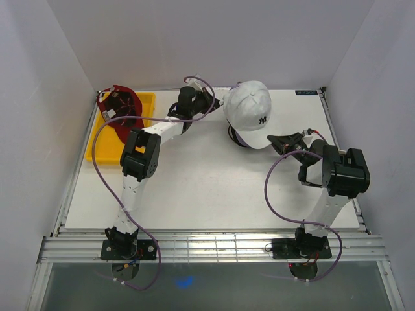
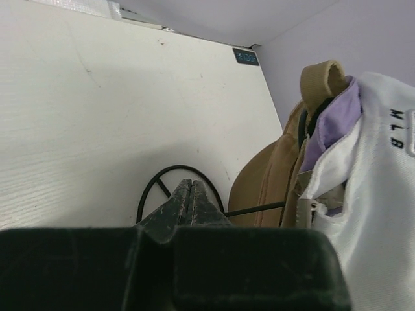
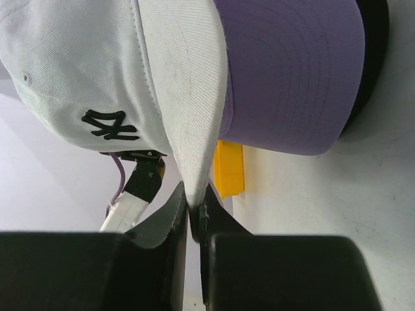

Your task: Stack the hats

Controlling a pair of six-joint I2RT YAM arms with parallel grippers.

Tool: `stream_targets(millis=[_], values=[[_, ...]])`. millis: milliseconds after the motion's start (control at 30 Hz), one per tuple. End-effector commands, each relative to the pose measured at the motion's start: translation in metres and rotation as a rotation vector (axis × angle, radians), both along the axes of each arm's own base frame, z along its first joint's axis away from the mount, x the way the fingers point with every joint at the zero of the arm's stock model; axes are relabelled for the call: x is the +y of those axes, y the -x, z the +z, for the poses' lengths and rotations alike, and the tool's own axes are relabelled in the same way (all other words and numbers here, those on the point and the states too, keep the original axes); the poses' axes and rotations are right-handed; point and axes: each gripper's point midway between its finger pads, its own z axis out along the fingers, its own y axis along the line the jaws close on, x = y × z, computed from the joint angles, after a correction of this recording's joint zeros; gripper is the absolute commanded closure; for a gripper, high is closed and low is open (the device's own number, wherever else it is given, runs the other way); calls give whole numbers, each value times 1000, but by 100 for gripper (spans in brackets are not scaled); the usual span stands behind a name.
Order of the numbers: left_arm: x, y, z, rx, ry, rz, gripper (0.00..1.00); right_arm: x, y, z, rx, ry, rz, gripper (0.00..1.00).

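The white cap (image 3: 84,58), its brim tip grasped in the right gripper's (image 3: 194,208) clenched jaws, tops the lavender cap (image 3: 292,71) and black cap (image 3: 375,58) at the table's (image 1: 194,181) one o'clock. The left gripper (image 2: 189,197), clenched on nothing, sits at the stack's nine o'clock. The dark red cap (image 1: 120,111) lies in the yellow tray (image 1: 97,148) at ten o'clock.

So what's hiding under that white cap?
A lavender cap lies right beneath the white cap, its brim poking out, with the edge of a black cap below that. The white crown covers part of their crowns, so not everything inside can be seen.
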Motion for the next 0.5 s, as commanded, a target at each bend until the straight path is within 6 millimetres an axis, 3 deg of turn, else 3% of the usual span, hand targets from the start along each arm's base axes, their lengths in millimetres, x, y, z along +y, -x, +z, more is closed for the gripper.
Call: stream_targets(millis=[0,100,167,300,467], values=[[7,3,32,-29,5,34,100,6,21,-56,263,4,42,92],[18,-1,47,-39,18,59,100,5,18,-52,253,12,48,92],[30,-6,62,-53,29,86,94,6,15,-47,241,15,56,92],[37,-6,87,-113,29,76,61,5,11,-43,235,22,64,92],[38,2,119,-221,26,37,46,-2,0,-38,227,47,73,92]])
